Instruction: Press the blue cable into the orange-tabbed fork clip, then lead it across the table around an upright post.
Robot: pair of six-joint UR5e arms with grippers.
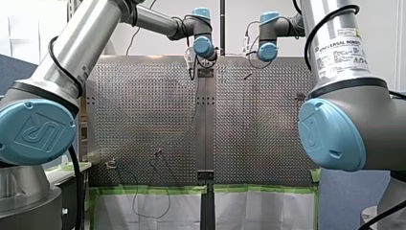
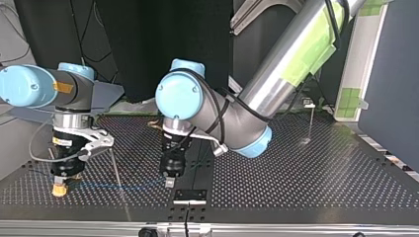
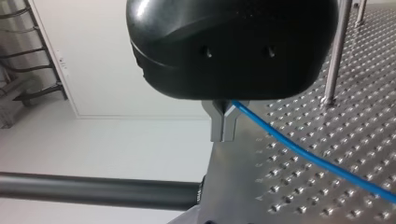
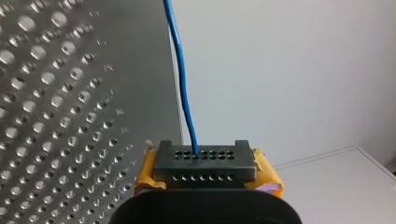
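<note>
My left gripper [image 3: 224, 122] is clamping the blue cable [image 3: 303, 154]. Its metal fingers [image 3: 215, 129] are pressing together, and the cable is coming out at the notch between them. From there the cable is slanting away over the perforated table [image 3: 299, 205], lifted off the surface near the fingers. An upright post [image 3: 337, 51] is standing on the table beside the gripper, apart from the cable.

My right gripper [image 4: 205, 163] is also biting on the cable. Its yellow pads [image 4: 148, 175] are squeezing in from both sides, and the blue line is leading straight ahead of the fingers, alongside the table.

In the top view, my left gripper is hanging at 6 o'clock, fingers down, just above the table. My right gripper is sitting at 8 o'clock, low over the surface. The cable is stretching between them, leaving my left gripper toward 9 o'clock and lying close along the table. A small plate [image 2: 189, 195] is lying just beside my left gripper at its 5 o'clock. A thin upright rod [image 2: 311, 121] is standing toward 2 o'clock of that gripper, well apart from both grippers.
</note>
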